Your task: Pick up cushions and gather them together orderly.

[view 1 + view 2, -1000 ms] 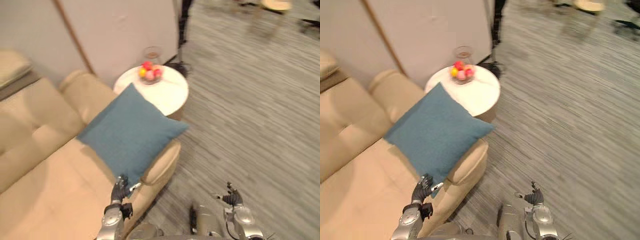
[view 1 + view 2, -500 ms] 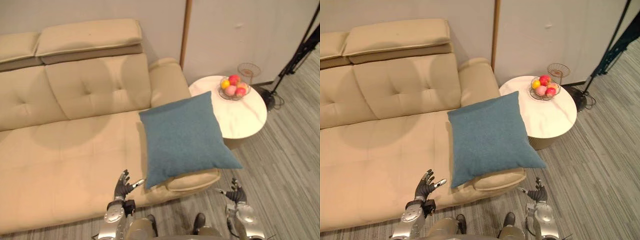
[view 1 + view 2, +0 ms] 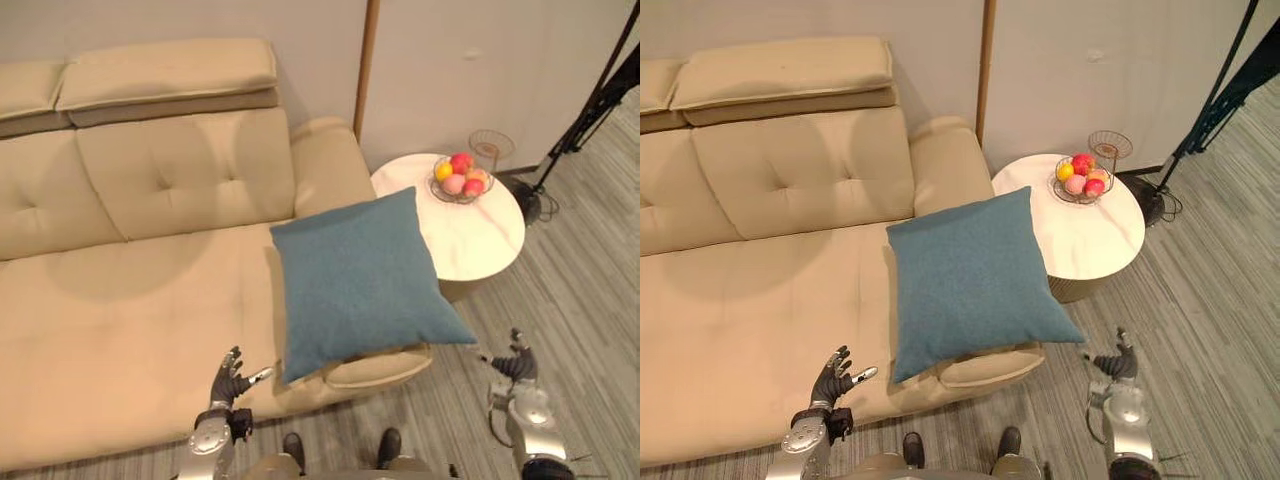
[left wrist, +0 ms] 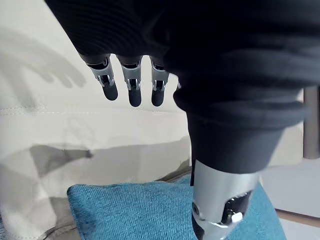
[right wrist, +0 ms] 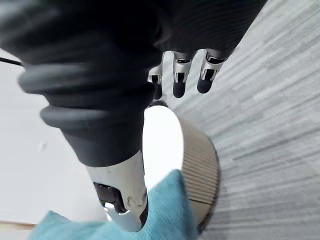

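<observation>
Left eye view: cushion (image 3: 365, 280) propped across sofa (image 3: 130, 310) armrest, likely light, soft, floppy, best gripped at both near corners; left hand (image 3: 228, 379) and right hand (image 3: 516, 362) open, empty.

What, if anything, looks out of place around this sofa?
The blue cushion lies askew across the armrest at one end of the sofa. One corner juts past the armrest over the floor beside the round table, rather than sitting squarely on the seat. The left hand and right hand are open and apart from it.
</observation>
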Robot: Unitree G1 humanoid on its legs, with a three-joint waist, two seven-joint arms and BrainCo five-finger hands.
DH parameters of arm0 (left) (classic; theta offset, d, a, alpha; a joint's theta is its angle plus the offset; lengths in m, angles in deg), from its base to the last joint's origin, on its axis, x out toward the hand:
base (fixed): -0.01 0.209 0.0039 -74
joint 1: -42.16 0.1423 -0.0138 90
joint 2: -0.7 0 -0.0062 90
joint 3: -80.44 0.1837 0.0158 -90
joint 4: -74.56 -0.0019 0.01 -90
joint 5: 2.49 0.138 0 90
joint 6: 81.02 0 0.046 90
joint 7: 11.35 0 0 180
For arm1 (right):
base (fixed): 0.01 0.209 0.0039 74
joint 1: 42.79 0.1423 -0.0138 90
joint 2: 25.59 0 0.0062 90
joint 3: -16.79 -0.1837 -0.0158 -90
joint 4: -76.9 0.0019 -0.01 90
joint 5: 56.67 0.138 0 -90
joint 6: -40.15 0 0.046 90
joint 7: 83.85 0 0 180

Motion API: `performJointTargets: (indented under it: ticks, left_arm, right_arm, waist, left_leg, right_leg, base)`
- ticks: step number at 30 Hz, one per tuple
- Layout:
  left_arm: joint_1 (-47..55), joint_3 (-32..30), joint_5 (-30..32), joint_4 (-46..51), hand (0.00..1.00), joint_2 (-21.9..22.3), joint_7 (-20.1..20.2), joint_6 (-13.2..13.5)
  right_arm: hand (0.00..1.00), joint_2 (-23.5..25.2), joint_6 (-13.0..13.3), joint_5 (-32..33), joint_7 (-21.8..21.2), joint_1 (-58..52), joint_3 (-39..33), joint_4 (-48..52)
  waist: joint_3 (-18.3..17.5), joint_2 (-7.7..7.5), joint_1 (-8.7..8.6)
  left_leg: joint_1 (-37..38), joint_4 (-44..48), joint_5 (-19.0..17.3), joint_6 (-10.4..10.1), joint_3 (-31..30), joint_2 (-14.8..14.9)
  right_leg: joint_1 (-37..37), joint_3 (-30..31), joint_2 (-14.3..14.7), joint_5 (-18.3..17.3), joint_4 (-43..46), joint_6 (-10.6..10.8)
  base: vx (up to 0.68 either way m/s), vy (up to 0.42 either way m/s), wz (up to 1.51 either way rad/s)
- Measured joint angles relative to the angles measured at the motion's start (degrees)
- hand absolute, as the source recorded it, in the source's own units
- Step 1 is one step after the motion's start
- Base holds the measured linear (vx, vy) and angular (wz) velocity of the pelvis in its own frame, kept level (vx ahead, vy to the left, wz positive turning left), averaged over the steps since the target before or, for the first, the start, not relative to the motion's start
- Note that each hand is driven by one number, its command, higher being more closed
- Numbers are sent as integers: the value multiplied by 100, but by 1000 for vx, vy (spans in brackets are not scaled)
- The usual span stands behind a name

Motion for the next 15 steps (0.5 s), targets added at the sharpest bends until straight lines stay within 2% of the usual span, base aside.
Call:
performJointTargets:
  ticks: [4,7,10,11,13,15]
  left_arm:
    - [-308,3,-28,11,0,-135,-43,4]
    - [-845,67,-77,6,0,-140,-149,9]
    - [-1799,308,-247,-18,0,-138,-291,24]
    - [-1986,331,-282,-30,0,-146,-320,26]
    - [-3078,544,-400,-419,0,-161,-508,88]
    - [-4012,697,-566,-913,0,-200,-643,130]
  right_arm:
    - [0,-260,2,5,96,608,394,26]
    - [0,-278,6,28,88,1389,1094,-14]
    - [0,-204,14,127,88,2526,1835,-332]
    - [0,-157,16,141,90,2760,1918,-423]
    - [0,-13,18,347,156,3752,2083,-908]
    - [0,110,16,583,321,4491,2102,-1379]
  waist:
    - [4,-6,-24]
    - [143,-30,-5]
    - [542,-75,76]
    - [634,-88,94]
    - [988,-142,213]
    - [1317,-198,205]
  left_leg:
    - [-132,-36,10,1,76,-1]
    - [-398,-34,136,8,140,-3]
    - [-708,131,158,15,142,53]
    - [-791,205,158,15,139,89]
    - [-1222,477,159,16,136,132]
    - [-1499,690,167,28,72,194]
  right_leg:
    - [-145,70,28,110,-115,-18]
    - [-388,110,37,283,-217,-109]
    - [-646,175,52,386,-157,-184]
    - [-697,179,49,401,-140,-200]
    - [-1095,208,72,482,37,-311]
    - [-1286,200,66,501,126,-338]
  base:
    - [-1,-13,-13]
    - [-55,-28,-6]
    - [-114,-27,3]
    - [-151,-34,-2]
    - [-173,-10,-1]
    - [-149,-13,12]
